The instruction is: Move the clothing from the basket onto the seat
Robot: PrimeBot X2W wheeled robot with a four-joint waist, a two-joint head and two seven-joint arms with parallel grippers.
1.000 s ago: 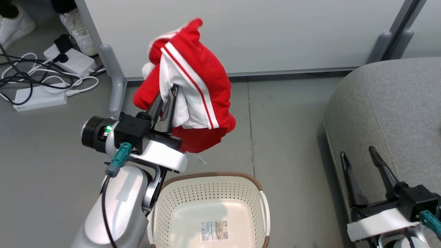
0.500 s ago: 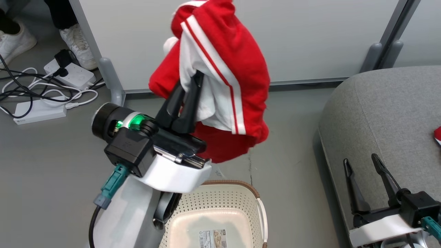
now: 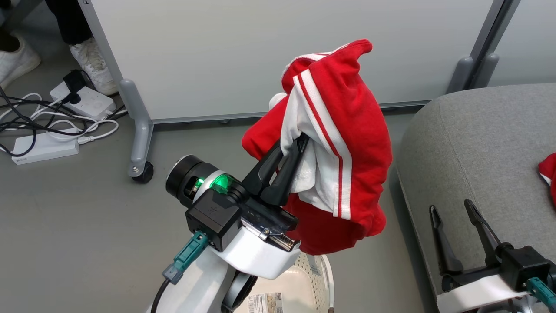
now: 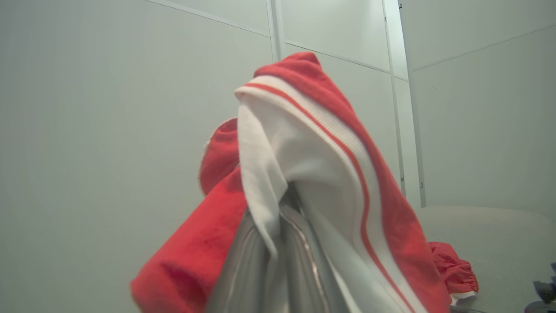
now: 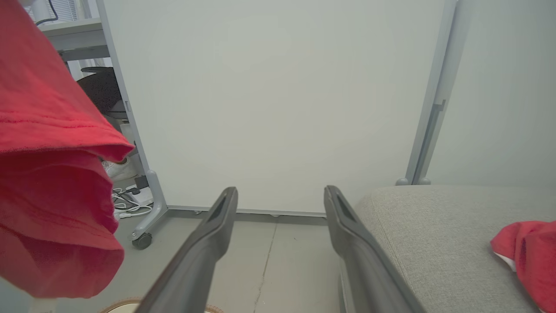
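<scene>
**Head view:** We see the left tool (image 3: 299,142) clamped tight on a red-and-white garment (image 3: 347,130), holding it up clear of the basket (image 3: 325,278), which peeks out low beneath the arm. The garment hangs over the floor between basket and seat (image 3: 478,139), touching neither. A second garment (image 3: 548,170) lies on the seat at the far right edge. The right tool (image 3: 450,206) hovers wide and empty by the seat's near edge. We judge this the carry step: the piece is out of the basket but not yet delivered. The next move calls for swinging the left arm rightward until the cloth hangs above the cushion, well inside its rounded edge, then lowering and letting go. Whether anything remains in the basket we cannot tell.

**Left wrist view:** Here we get what the head view only hints at. A white panel is pinched between the fingers (image 4: 243,261), and red folds hang to either side. We think the cloth may cling at release. Beyond it, to the right, the pale seat and the second garment show.

**Right wrist view:** We see two spread fingers with nothing between them. The hanging red hem fills the left, and a sliver of the basket's brown rim lies at the bottom. The seat's top appears side-on, an angle the other views lack.
</scene>
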